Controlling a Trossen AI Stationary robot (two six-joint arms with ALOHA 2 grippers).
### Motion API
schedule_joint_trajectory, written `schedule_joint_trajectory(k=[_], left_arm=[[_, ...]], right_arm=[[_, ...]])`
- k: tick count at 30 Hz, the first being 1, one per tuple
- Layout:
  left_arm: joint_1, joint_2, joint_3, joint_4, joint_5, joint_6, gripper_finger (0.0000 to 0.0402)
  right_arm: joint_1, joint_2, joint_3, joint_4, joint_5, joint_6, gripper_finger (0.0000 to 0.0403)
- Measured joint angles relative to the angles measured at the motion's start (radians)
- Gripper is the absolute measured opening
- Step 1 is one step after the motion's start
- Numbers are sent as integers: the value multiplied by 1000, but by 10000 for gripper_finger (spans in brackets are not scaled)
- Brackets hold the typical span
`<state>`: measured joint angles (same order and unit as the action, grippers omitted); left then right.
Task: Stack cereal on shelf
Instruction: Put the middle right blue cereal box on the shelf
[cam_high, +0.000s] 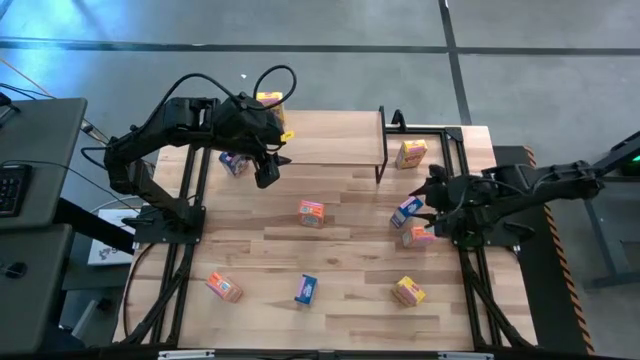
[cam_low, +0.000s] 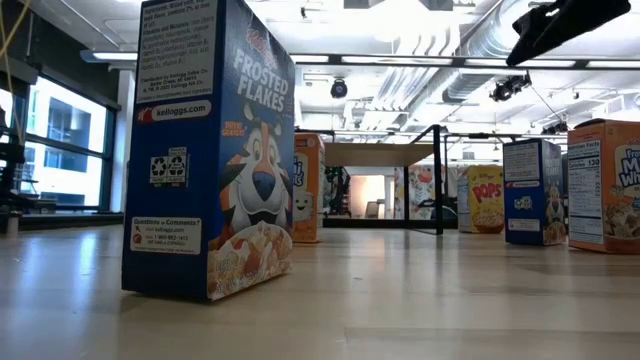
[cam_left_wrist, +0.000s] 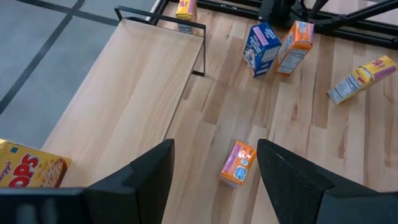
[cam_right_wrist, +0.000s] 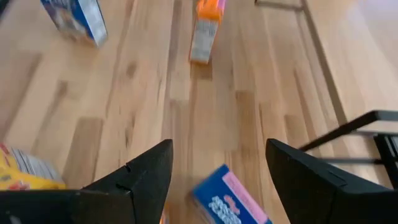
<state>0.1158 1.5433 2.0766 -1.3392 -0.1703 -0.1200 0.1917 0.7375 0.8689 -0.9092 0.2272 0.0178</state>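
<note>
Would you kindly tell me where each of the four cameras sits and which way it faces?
High view: above the table, looking straight down; both dark arms show, left gripper over the light wood shelf, right gripper by a blue cereal box.
Low view: at tabletop height, looking level across; only a dark arm part at the top.
Left wrist view: looks down past its open fingers at the shelf.
Right wrist view: looks down past its open fingers at the tabletop.
Shared: high and left wrist views both show the shelf.

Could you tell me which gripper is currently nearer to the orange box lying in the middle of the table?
The left gripper is nearer: it hangs, open, just off the orange box toward the shelf. The right gripper, also open, sits farther off at the table's right side.
</note>
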Motion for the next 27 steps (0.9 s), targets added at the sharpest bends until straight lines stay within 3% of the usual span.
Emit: schedule_joint_trajectory(k=[13, 27], left_arm=[[0, 0, 0, 1, 0, 0, 220], [0, 0, 0, 1, 0, 0, 220]], right_arm=[[-2, 243, 127, -237, 1, -52, 250], [-3, 387, 127, -270, 15, -223, 250]])
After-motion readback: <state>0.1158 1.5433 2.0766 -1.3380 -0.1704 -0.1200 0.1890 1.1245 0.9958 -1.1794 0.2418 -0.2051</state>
